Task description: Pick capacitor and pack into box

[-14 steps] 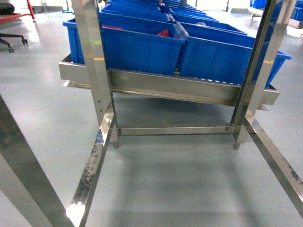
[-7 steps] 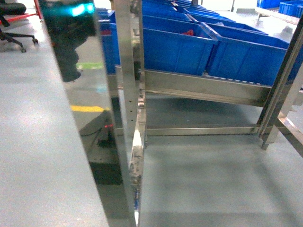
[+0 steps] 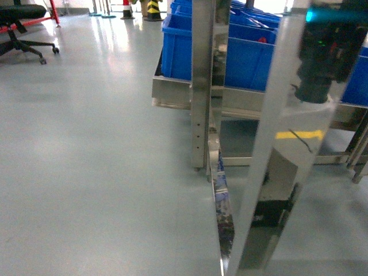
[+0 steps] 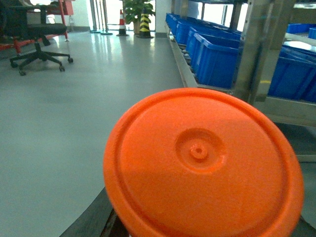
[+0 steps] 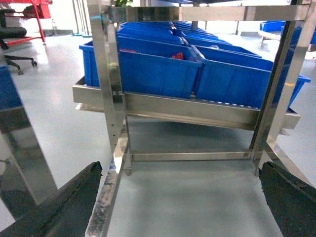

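Facing a steel rack [image 5: 114,94] of blue bins [image 5: 148,69]. Right gripper [image 5: 180,197] fingers spread wide before rack. Left fingers mostly unseen behind orange disc [image 4: 202,163]. No pink box visible; the disc is the capacitor, probably small, light, pinched by body.

Only the right gripper [image 5: 177,197] is really seen, in its own wrist view: two dark fingertips [image 5: 64,202] are spread wide at the bottom corners, jaws well apart, nothing held between them. It's pointed roughly level, forward. No arms are caught in the head view. The left gripper is mostly hidden in its wrist view.
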You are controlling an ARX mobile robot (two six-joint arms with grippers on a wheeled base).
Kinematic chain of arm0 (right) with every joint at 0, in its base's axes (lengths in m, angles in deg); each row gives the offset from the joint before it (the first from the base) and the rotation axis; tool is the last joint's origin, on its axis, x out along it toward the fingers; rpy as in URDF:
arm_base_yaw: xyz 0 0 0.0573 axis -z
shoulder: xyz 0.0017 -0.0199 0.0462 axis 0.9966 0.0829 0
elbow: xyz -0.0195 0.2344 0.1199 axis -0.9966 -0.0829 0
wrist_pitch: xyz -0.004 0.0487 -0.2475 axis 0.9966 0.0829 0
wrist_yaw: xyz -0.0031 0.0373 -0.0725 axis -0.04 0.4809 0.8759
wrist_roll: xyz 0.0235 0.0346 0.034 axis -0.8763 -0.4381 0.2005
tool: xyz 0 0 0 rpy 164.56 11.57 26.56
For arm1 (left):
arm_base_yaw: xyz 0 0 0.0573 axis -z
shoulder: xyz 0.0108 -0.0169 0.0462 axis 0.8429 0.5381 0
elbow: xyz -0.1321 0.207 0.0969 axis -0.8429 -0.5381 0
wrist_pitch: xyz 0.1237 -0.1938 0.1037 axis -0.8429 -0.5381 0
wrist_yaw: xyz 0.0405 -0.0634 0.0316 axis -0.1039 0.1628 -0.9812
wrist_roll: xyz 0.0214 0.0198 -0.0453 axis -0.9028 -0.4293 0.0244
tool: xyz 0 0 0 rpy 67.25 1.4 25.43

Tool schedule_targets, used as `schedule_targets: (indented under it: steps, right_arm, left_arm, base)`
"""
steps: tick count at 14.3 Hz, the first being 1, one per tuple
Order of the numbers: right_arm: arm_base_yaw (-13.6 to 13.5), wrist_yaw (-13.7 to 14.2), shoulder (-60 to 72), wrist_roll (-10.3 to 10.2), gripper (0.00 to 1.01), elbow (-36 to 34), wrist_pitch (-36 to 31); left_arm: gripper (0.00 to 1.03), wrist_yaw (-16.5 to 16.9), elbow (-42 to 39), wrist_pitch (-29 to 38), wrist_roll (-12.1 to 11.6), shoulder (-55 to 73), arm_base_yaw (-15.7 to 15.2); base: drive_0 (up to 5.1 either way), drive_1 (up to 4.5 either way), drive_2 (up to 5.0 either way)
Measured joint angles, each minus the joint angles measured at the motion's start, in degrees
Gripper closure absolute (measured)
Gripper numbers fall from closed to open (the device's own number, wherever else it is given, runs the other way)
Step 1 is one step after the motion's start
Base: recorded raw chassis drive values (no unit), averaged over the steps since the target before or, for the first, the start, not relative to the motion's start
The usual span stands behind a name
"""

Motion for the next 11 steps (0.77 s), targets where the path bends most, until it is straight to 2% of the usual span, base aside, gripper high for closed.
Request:
schedule_targets:
  steps: [11]
  right_arm:
    - [0.0,0.0,0.0,0.0,0.03,0.0,-0.2]
  left_arm:
    - [0.59,-0.2,0.0,0.0,0.0,0.0,0.0]
  base:
    - [-5.0,2.42,2.4]
